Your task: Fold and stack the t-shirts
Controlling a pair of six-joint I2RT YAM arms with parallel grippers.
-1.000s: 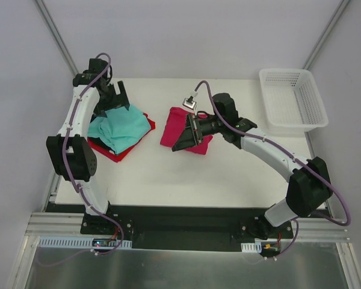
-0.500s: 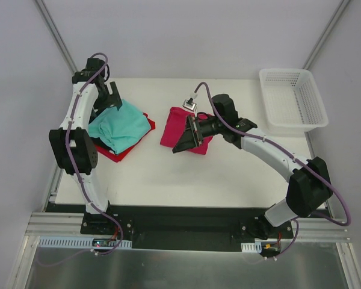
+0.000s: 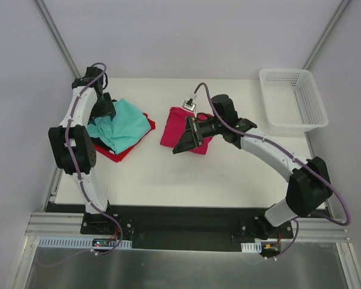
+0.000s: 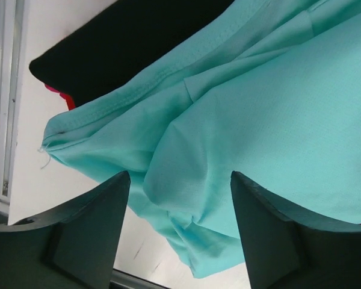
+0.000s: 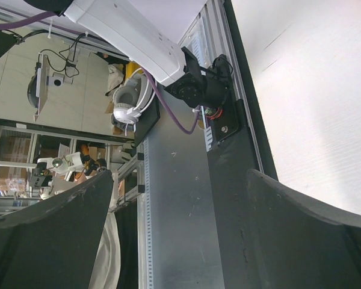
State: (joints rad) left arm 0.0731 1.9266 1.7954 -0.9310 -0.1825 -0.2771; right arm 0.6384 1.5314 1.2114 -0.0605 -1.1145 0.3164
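A teal t-shirt (image 3: 121, 126) lies loosely folded on top of a red one (image 3: 123, 149) at the table's left, with a dark cloth (image 4: 126, 42) under its far edge in the left wrist view. The teal cloth (image 4: 259, 120) fills that view. My left gripper (image 3: 105, 110) is open and empty, just over the teal shirt's left edge. A folded magenta-pink t-shirt (image 3: 175, 125) lies at the table's middle. My right gripper (image 3: 183, 143) is open and empty above its near left part, pointing sideways toward the table's front.
A white mesh basket (image 3: 292, 99) stands at the back right corner. The white table (image 3: 186, 174) reaches forward to a black base rail (image 3: 186, 220). The right wrist view shows the rail, the left arm's base (image 5: 198, 90) and the room beyond.
My left gripper has swung left and forward, from the teal shirt's back edge to its left edge. My right gripper has barely moved.
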